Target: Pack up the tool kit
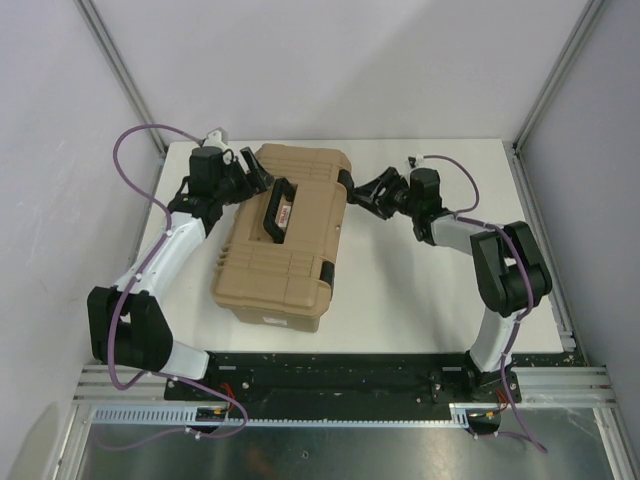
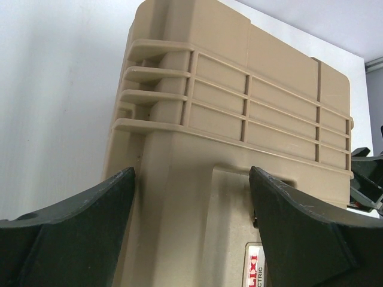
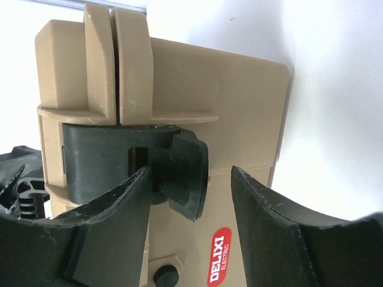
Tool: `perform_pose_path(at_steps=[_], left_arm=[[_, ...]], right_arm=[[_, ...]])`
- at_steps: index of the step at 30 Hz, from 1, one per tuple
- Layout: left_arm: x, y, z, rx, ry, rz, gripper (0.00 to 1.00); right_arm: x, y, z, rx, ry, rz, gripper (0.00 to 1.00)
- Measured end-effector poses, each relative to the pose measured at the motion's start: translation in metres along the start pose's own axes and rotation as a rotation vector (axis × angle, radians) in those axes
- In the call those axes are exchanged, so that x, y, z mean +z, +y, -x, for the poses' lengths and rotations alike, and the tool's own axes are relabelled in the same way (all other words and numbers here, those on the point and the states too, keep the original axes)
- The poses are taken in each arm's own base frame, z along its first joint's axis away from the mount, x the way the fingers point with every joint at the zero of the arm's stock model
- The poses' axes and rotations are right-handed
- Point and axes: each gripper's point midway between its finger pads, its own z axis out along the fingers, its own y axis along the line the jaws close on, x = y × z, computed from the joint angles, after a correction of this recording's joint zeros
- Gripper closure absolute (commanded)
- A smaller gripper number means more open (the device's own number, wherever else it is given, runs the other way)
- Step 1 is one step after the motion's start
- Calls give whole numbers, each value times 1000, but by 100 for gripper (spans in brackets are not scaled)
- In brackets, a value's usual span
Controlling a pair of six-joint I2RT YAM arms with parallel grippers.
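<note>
Overhead, the tan tool case (image 1: 285, 250) lay flat and closed on the white table (image 1: 420, 300), turned at a slant, with its black carry handle (image 1: 277, 210) folded down on the lid. One black latch (image 1: 327, 272) sat on the case's near right edge.

The left gripper (image 1: 258, 176) was at the far left corner of the case, and the right gripper (image 1: 352, 193) was at the far right edge, so the two faced each other across the case's far end.

From the left wrist camera, the dark fingers (image 2: 78, 233) were spread wide, with the ribbed tan wall of the case filling the gap between them. I could not tell whether either finger touched the plastic.

From the right wrist camera, the jaws were also apart. A second black latch (image 3: 182, 173) stood between the fingers, just beside the one on the left of that view, and it looked tilted away from the case wall. Below it was a red oval label (image 3: 219, 263) reading DELIXI ELECTRIC. The seam between lid and base appeared closed above the latch.
</note>
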Motion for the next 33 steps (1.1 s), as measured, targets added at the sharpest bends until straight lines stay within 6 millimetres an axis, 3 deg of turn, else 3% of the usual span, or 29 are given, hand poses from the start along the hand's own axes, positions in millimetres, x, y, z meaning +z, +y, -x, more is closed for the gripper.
perform_pose_path(at_steps=[14, 24, 28, 33], left_arm=[[0, 0, 0, 9, 0, 0, 17], [0, 1, 0, 13, 1, 0, 17], [0, 1, 0, 14, 1, 0, 17], [0, 1, 0, 16, 1, 0, 17]], right_arm=[[-18, -15, -5, -1, -32, -51, 48], [-45, -32, 2, -67, -101, -186, 47], [-59, -11, 16, -140, -159, -170, 49], [-60, 21, 33, -216, -201, -119, 67]])
